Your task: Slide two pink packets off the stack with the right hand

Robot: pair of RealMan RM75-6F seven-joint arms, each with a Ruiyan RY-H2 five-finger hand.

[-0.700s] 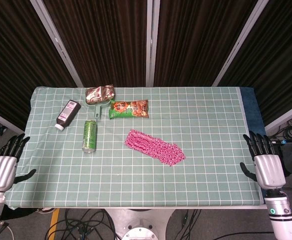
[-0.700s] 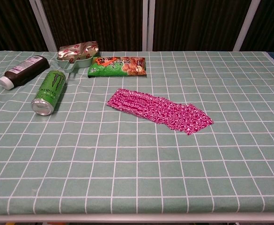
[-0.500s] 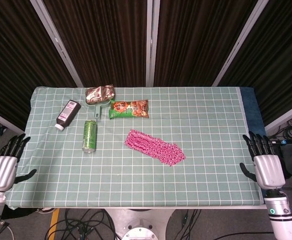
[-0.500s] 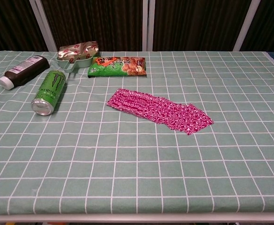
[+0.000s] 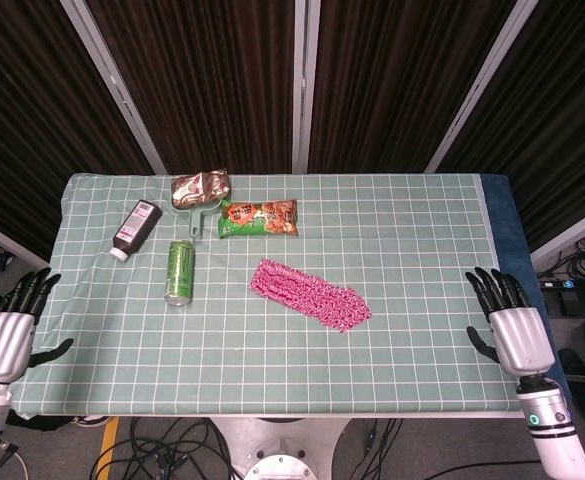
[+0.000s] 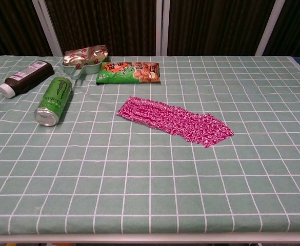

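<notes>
The job had not properly begun. The right hand (image 5: 509, 330) hovered over the right edge of the surface (image 5: 422, 250), fingers spread and pointing away from the robot, holding nothing. It was well apart from the pink packets (image 5: 310, 294), which lay fanned out in an overlapping row near the middle of the checked green cloth, running diagonally from upper left to lower right. The left hand (image 5: 7, 330) hung off the left edge, likewise spread and empty, and looked to have no part in this.

To my eye the step in hand was the approach. The next move would call for the right hand to travel inward across the cloth to the nearer, lower-right end of the row, lay its fingers flat on the top packets and drag two of them clear without carrying the rest along. The packets looked thin and slick, so several might shift together.

At the back left, a small pale green dish (image 6: 83, 66) with a handle held a crumpled foil wrapper (image 6: 86, 54). Beside it lay a green snack bag (image 6: 129, 72), a green can (image 6: 53, 100) on its side, and a dark bottle (image 6: 25, 77), also lying down.
</notes>
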